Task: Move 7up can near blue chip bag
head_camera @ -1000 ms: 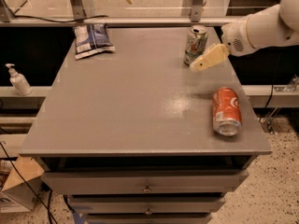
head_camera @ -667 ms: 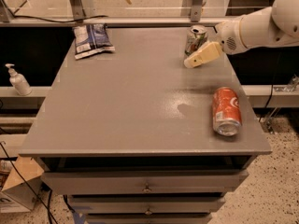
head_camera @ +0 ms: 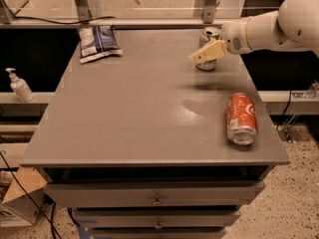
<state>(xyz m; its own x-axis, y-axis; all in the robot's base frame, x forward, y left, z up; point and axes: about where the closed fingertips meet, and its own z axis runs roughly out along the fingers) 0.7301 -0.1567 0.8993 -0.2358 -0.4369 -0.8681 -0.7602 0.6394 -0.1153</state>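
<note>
1. The pincer point(head_camera: 205, 55) hangs at the far right of the counter point(head_camera: 134, 118), right in front of the 7up can point(head_camera: 211, 34), which stands upright near the back edge. The pincer is not yet gripping the can, though it overlaps the can from this angle. Whether it is open or closed, I cannot tell. If it is not properly around the can, a sideways sweep would likely knock the can over rather than carry it.

2. The can looks light and has a narrow base. A glancing touch could tip it and send it rolling toward the back rail or off the right edge, both of which are close by.

3. The blue chip bag point(head_camera: 98, 43) lies flat at the far left corner, well apart from the can, so the carry runs across most of the counter's width. A weak or off-centre hold could let the can slip partway.

4. The bag sits near the left and back edges. A move that overshoots could set the can on the crinkled bag, where it would wobble, or push the bag off.

5. The orange-red can point(head_camera: 241, 118) lies on its side near the front right. It is off the likely path, but the arm point(head_camera: 269, 26) passing low could set it rolling.
</note>
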